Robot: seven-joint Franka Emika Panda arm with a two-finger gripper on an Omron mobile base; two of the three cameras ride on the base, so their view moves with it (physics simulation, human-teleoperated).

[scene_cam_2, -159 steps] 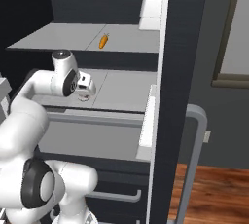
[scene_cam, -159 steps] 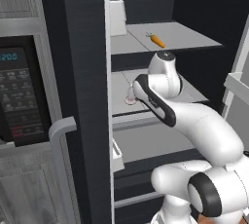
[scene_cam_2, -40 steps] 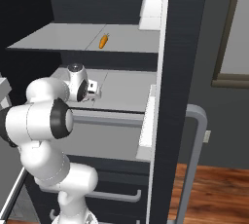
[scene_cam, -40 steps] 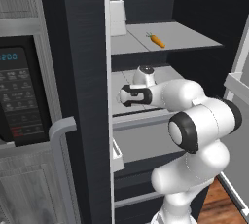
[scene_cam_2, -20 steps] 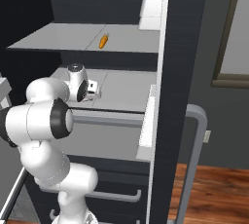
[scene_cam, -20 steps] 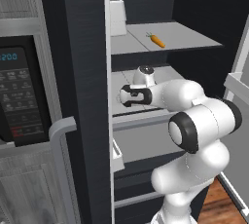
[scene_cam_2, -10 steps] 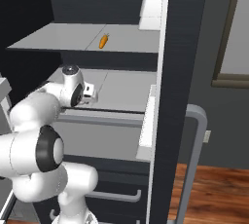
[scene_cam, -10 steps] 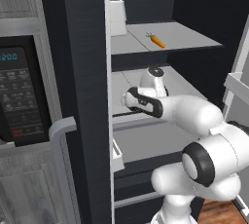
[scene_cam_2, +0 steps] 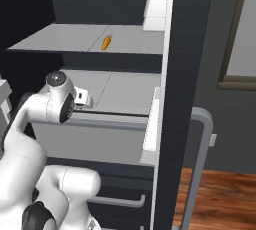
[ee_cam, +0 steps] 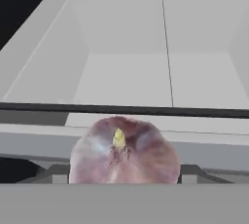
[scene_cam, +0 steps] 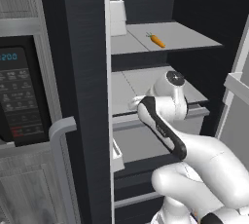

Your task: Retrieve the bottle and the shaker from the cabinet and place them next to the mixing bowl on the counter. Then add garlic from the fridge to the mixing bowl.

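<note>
A tall dark open fridge [scene_cam: 82, 72] is showing pale grey shelves [scene_cam_2: 125, 91]. A black microwave with a blue display [scene_cam: 19, 96] is sitting beside it. Brown wooden floor [scene_cam_2: 225, 194] is lying below a dark grey wall [scene_cam_2: 225, 124].

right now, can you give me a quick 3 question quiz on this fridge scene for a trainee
1. True or false: the carrot lies on the upper shelf.
2. What fills the near foreground of the hand view? A) garlic B) bottle C) shaker
3. Fill in: in the left base view, the appliance with a keypad left of the fridge door is a ____.

Key: 1 true; 2 A; 3 microwave
</note>
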